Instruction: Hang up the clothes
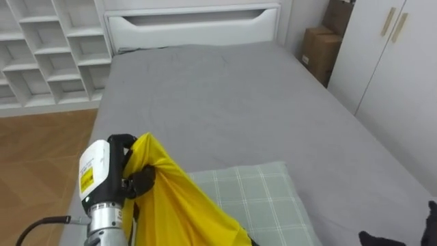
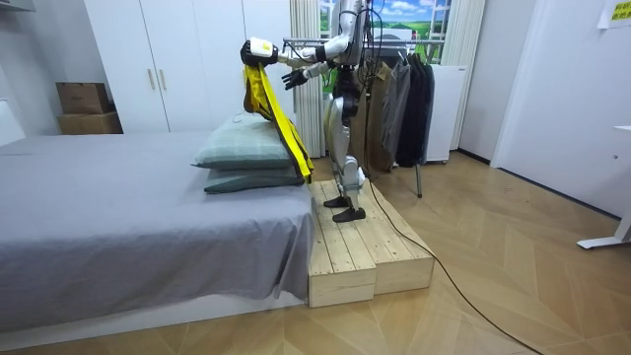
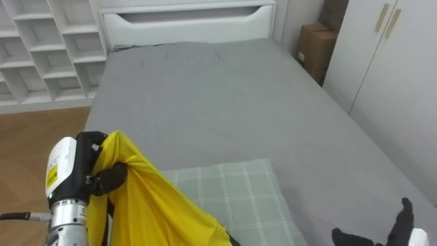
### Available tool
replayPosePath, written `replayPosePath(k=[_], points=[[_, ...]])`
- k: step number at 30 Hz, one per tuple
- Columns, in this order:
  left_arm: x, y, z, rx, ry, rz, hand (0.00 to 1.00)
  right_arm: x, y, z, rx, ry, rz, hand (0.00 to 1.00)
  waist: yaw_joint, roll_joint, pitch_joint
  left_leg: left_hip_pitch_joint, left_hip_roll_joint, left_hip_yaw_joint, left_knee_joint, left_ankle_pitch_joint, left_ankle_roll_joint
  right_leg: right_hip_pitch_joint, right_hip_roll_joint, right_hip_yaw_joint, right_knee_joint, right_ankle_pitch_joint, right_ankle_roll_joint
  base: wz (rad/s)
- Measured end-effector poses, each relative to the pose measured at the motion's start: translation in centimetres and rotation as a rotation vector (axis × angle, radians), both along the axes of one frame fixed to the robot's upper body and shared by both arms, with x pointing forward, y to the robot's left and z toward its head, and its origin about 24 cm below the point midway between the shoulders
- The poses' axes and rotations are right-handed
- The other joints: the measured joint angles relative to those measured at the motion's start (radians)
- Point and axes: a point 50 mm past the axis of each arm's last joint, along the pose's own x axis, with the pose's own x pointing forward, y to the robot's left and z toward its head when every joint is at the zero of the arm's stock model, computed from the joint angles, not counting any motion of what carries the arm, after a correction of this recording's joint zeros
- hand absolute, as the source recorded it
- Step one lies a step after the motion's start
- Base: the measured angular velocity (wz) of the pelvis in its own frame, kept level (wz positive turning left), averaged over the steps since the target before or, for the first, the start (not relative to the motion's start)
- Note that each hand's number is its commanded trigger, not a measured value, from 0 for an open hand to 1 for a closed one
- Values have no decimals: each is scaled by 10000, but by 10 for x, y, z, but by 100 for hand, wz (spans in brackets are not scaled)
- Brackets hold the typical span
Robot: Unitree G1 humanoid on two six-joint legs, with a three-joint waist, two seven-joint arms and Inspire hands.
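Yellow garment (image 1: 179, 201) was up in the air, bunched at its top in the left hand (image 1: 140, 182), whose fingers were curled tight round the cloth! From that hand the fabric fell down and away to its right, crossing the near corner of a green checked pillow (image 1: 266, 195) that lay just below the hand. In the room view the cloth hung from the raised hand right down past the pillow and a second one stacked under it, at the end of the bed (image 1: 225, 102). The right hand (image 3: 404, 224) hovered low and well off to the right of the holding hand, fingers spread and relaxed, grasping nothing. The robot stood upright on a wooden platform (image 2: 360, 251) at the pillow end of the bed, both arms reached out over it. Behind its back stood a clothes rack (image 2: 394, 94) hung with dark coats. Beyond the left hand, far across the bed, were white shelves (image 1: 48, 48); beyond the right hand, a white wardrobe (image 1: 399, 68) and cardboard boxes (image 1: 319, 49).
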Motion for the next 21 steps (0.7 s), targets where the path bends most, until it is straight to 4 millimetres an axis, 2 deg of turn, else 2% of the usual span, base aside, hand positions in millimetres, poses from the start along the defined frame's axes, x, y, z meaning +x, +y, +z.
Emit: replayPosePath(k=[6,10,15,21], points=[[0,-1,2,718,-167,-245,100,5,8,-1,860,-104,955,0,50,148,12,51,0,14,-28,0,0,39,0,-1,1,0,0,0],[0,-2,4,1479,-263,-439,100,8,13,0,1501,-259,1266,0,42,158,14,62,9,15,-26,-1,-1,54,11,2,1,0,0,0],[1,-10,14,2601,-912,-1091,100,12,24,0,2163,-454,2006,0,25,298,99,57,9,7,-13,-1,-1,54,11,60,3,2,-2,0],[0,-12,26,3435,-1677,-1709,100,18,35,1,2516,-432,3084,0,37,435,142,15,15,2,-12,-2,-2,7,33,101,1,2,-2,0]])
